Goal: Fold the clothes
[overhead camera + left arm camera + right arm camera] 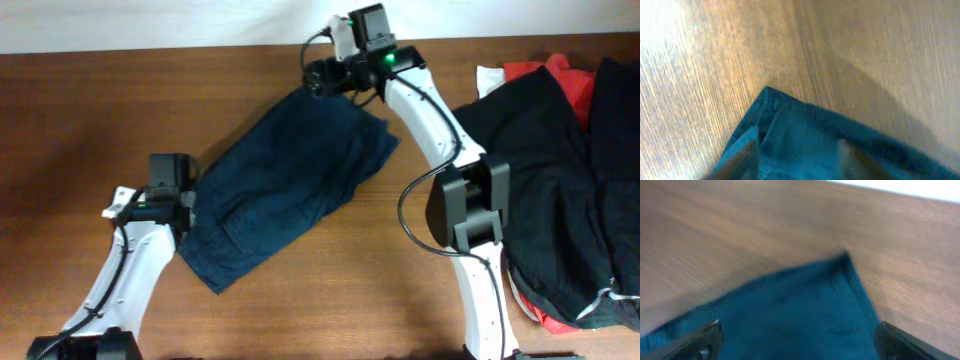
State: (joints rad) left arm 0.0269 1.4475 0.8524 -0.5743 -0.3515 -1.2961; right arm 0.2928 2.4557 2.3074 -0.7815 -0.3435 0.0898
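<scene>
While the navy shorts [290,185] lie flat on the table [80,120], long axis diagonal from near-left to far-right, each arm sits at one end. Right gripper [320,76]: fingers [705,339] spread wide, straddling the far corner. Left gripper [188,208] at the near corner; fingers about half open; whether they are moving cannot be told.

Brown wooden table [80,120]. Lying on it: dark blue shorts [290,180] in the middle, pile of black, red, white clothes [545,130] at right.
</scene>
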